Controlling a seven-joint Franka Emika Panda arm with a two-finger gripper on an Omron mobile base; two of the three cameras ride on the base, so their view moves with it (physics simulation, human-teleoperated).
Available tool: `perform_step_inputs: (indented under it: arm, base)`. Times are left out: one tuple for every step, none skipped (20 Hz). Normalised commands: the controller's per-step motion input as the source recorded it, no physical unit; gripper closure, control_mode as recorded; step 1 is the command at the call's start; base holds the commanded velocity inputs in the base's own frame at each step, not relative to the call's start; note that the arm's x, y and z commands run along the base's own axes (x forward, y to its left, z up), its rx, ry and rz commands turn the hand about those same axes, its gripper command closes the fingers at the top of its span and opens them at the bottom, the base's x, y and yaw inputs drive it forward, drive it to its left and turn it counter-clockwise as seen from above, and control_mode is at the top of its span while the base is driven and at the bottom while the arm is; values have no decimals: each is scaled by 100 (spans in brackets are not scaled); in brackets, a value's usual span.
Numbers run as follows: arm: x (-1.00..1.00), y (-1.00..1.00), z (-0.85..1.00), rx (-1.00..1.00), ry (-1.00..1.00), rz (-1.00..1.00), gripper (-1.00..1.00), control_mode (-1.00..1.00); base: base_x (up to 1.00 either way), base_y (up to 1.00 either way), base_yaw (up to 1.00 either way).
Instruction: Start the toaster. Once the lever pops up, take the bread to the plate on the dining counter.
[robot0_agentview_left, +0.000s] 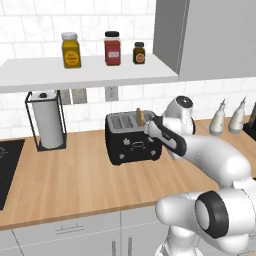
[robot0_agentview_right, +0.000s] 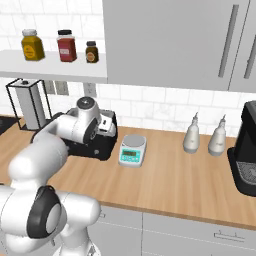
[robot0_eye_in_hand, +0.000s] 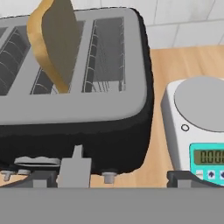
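Note:
The black toaster (robot0_agentview_left: 131, 139) stands on the tile-backed wood counter, its silvery slotted top (robot0_eye_in_hand: 87, 70) close below the hand. One slice of tan bread (robot0_eye_in_hand: 54, 41) sticks up out of a slot; it also shows as bread (robot0_agentview_left: 140, 117) near the toaster's right end. My gripper (robot0_eye_in_hand: 113, 180) is open, with nothing between its fingers, and hovers just before the toaster's front, above a grey lever (robot0_eye_in_hand: 75, 167). From the left, the gripper (robot0_agentview_left: 151, 128) sits at the toaster's upper right corner. The arm hides most of the toaster (robot0_agentview_right: 102, 146) from the right. The plate and dining counter are out of view.
A white-and-teal scale (robot0_agentview_right: 132, 150) sits just right of the toaster. A paper towel holder (robot0_agentview_left: 48, 120) stands to its left, beside a dark cooktop (robot0_agentview_left: 7, 167). Two white bottles (robot0_agentview_right: 192, 134) and a black coffee machine (robot0_agentview_right: 247, 155) stand further right. A shelf (robot0_agentview_left: 90, 70) holds jars overhead.

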Motion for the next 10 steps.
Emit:
perform_step_inputs:
  arm:
    - [18,0,-19,0,0,0,-100,-100]
    - [14,0,-19,0,0,0,-100,-100]
    - [14,0,-18,0,0,0,-100,-100]
    - [14,0,-17,0,0,0,-100,-100]
    - [11,0,-17,0,0,0,-100,-100]
    - [11,0,-17,0,0,0,-100,-100]
    - [11,0,-19,0,0,0,-100,-100]
    - [8,0,-19,0,0,0,-100,-100]
    - [4,0,-19,0,0,0,-100,-100]
    - [3,0,-16,0,0,0,-100,-100]
  base:
    - [0,0,0]
    - [0,0,0]
    - [0,0,0]
    - [0,0,0]
    - [0,0,0]
    - [0,0,0]
    - [0,0,0]
    - [0,0,0]
    - [0,0,0]
    - [0,0,0]
